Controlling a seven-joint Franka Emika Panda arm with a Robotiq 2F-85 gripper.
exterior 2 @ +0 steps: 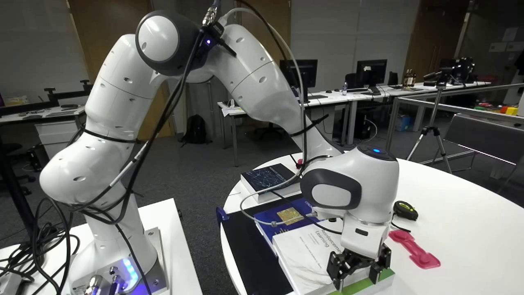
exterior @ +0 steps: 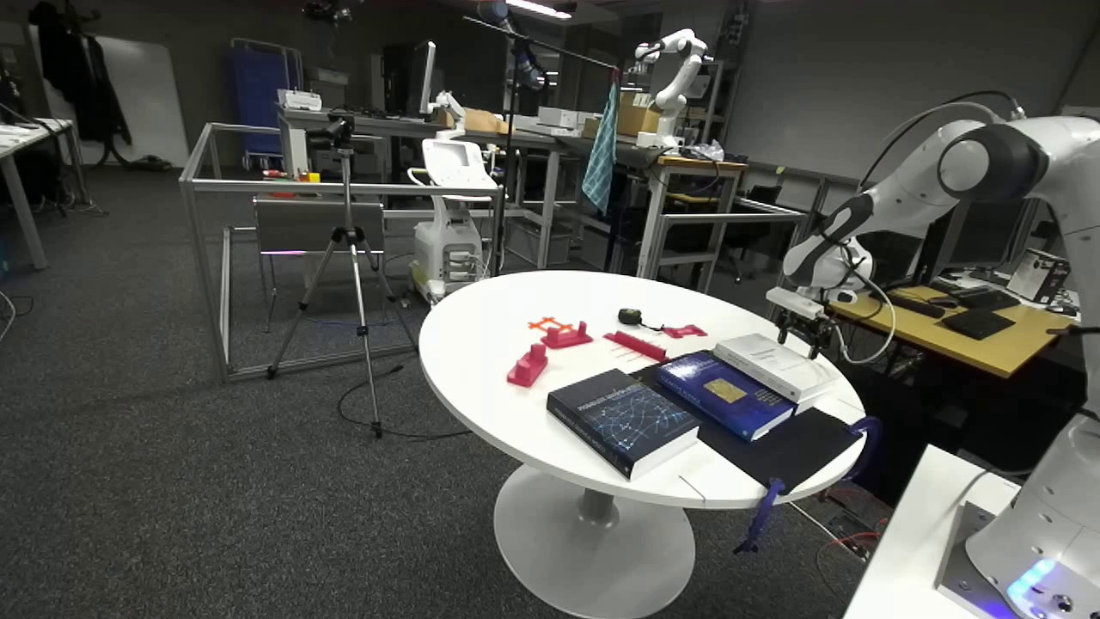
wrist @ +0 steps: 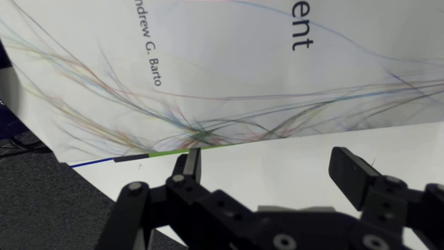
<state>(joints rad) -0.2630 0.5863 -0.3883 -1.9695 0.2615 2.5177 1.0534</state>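
End effector (wrist: 269, 163) stands parted and empty near a long edge of the white book (exterior: 769, 361), so the book, flat by the worktop's (exterior: 481, 344) edge, just beside the blue book (exterior: 726, 395), seems borne wholly from beneath.

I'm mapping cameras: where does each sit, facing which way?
An exterior view: raised beside the round table, facing across it; arm at picture right.
An exterior view: close beside the arm, facing its base and gripper.
Wrist view: by the gripper, facing down at the white book; fingers show.
Both exterior views share the tape measure and blue book.
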